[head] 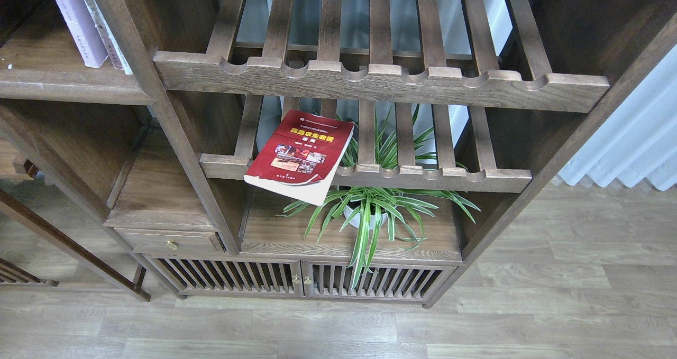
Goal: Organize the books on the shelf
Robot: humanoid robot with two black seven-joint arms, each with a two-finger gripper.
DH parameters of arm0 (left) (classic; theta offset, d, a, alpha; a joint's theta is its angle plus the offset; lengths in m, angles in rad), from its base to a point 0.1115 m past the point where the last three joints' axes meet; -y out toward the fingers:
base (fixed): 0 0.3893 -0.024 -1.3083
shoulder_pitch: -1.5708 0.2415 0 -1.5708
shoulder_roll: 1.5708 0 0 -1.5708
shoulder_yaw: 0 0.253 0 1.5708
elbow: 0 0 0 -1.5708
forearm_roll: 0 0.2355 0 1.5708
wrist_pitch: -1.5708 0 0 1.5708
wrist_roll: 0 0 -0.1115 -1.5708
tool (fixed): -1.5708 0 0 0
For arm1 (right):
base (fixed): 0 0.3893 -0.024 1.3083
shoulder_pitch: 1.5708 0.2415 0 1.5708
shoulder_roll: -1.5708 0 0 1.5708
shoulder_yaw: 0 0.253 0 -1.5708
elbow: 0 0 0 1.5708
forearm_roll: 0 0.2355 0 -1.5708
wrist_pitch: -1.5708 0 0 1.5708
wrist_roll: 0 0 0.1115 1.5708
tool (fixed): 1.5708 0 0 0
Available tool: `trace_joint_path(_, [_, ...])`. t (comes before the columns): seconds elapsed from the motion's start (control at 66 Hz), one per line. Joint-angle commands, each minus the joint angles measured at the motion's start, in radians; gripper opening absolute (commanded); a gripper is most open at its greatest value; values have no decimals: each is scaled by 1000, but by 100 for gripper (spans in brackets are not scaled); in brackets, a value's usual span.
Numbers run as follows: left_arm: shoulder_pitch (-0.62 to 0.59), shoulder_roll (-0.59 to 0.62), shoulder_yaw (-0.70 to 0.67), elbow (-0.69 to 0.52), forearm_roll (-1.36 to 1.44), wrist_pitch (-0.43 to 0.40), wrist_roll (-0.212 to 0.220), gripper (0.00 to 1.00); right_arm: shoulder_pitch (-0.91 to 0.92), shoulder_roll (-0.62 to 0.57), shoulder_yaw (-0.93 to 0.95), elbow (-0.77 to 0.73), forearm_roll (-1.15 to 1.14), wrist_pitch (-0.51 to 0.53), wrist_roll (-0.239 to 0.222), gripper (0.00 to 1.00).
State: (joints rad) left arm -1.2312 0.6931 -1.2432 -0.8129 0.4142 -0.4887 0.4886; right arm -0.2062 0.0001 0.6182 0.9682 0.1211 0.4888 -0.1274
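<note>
A red book (pixel 300 155) with a yellow title and photos lies flat on the lower slatted rack (pixel 423 176), its near corner hanging over the front rail. A pale lavender-white book (pixel 75 20) stands upright on the solid dark-brown shelf (pixel 63 81) at the upper left, with another pale book's edge (pixel 104 28) leaning beside it. The black-bordered book with the yellow-green cover is out of view. Neither gripper nor any arm shows in the head view.
An upper slatted rack (pixel 381 81) with a scalloped rail juts out above the red book. A spider plant (pixel 370 211) in a white pot stands on the board below. A small drawer (pixel 169 241) and slatted cabinet doors (pixel 301 279) are lower down. White curtain (pixel 634 137) at right.
</note>
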Motion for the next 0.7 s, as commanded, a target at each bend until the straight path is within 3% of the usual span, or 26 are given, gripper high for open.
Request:
trace_joint_path(0.0, [-1,-17,-2,3,0,0,0,10,1,0,0,1,0,0,0,99])
trace_joint_path(0.318, [1,-43,-13,28,-3,0,0,10,-1,0,0,1,0,0,2,99])
trace_joint_path(0.53, [9,-58,-16,29,-15,0,0,18,-2,0,0,1,0,0,2,99])
trace_joint_path(0.682, [9,-64,-15,31,-15,0,0,17,-1,0,0,3,0,0,0,99])
